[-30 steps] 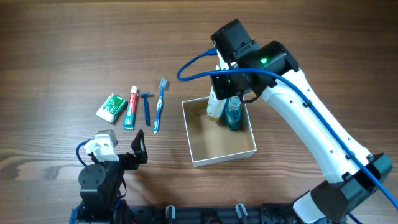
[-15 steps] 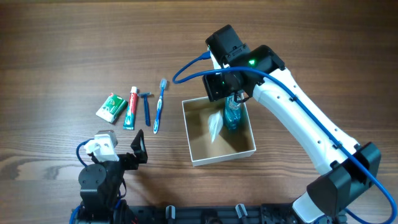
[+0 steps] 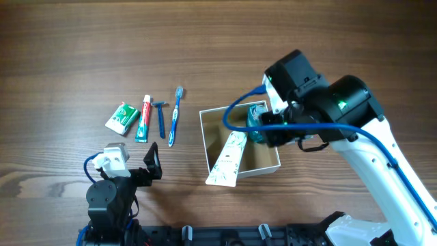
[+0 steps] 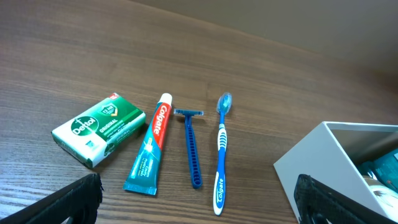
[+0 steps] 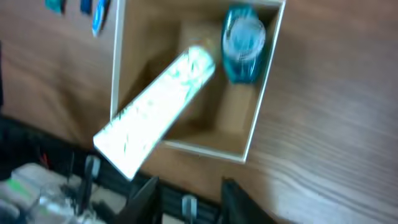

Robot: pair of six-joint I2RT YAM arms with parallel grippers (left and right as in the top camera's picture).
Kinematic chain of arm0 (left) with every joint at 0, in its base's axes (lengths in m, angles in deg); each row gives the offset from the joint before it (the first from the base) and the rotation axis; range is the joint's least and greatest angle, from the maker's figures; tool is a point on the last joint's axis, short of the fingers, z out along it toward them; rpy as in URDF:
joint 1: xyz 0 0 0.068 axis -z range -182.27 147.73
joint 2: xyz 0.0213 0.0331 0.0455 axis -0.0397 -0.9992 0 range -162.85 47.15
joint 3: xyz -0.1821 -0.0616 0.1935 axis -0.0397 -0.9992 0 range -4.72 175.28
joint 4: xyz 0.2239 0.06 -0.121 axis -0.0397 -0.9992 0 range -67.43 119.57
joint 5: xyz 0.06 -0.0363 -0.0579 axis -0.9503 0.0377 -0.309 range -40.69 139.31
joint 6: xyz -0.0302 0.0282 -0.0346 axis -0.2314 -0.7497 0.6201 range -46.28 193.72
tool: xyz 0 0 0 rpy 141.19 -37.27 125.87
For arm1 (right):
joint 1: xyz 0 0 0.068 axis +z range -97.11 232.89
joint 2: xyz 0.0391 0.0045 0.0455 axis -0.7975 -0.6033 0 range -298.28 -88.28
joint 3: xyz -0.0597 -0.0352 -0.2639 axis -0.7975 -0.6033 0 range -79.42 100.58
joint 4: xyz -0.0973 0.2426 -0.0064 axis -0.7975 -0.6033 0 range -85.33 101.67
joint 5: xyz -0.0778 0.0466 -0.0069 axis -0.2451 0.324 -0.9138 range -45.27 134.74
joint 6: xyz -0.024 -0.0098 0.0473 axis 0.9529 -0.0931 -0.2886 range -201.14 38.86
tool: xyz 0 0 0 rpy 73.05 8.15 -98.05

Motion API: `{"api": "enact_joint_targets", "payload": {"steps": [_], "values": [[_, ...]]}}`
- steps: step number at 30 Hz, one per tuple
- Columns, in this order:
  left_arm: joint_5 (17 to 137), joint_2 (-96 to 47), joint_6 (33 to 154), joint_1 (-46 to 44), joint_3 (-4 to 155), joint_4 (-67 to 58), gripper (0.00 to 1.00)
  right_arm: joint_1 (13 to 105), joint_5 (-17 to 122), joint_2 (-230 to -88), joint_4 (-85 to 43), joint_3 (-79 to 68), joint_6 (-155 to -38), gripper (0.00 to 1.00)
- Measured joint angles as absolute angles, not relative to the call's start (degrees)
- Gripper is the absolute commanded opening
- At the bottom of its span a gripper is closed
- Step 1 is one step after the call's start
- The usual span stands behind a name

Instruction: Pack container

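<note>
Box (image 3: 263, 168) holds bottle (image 5: 244, 43) and tube (image 3: 229, 158), the tube overhanging its near wall. Soap (image 3: 122, 117), toothpaste (image 3: 143, 119), razor (image 3: 161, 117), toothbrush (image 3: 175, 116) lie unpacked toward the left edge. Left gripper: spread wide, empty; right gripper: partly open, empty.

- toothpaste (image 3: 143, 118), blue razor (image 3: 161, 117) and blue toothbrush (image 3: 175, 116) side by side on the wooden table (image 3: 82, 48), heads toward 12 o'clock
- green soap box (image 3: 122, 117) at their 9 o'clock
- white tube (image 3: 228, 158) lying slanted, flat end toward 7 o'clock
- teal bottle (image 3: 256, 123) at its 1 o'clock
</note>
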State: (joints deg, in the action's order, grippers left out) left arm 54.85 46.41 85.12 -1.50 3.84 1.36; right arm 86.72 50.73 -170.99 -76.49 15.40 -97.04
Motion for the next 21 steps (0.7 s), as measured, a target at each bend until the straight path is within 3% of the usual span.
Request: {"api": "enact_joint_targets", "payload": {"steps": [3, 4, 13, 21], "values": [[54.85, 46.41, 85.1, -1.5, 3.84, 1.34, 1.0, 87.09, 51.72, -170.97, -77.26, 14.33, -97.7, 0.15], [54.85, 46.41, 85.12, -1.5, 3.84, 1.34, 1.0, 87.44, 52.22, -170.99, -76.82, 13.17, -97.7, 0.04], [54.85, 46.39, 85.1, -1.5, 3.84, 1.34, 1.0, 92.03, 53.23, -174.14, -49.0, -2.5, -97.94, 0.04], [54.85, 46.41, 85.12, -1.5, 3.84, 1.32, 1.0, 92.18, 51.3, -193.72, -35.56, -3.9, -91.25, 0.04]]}}
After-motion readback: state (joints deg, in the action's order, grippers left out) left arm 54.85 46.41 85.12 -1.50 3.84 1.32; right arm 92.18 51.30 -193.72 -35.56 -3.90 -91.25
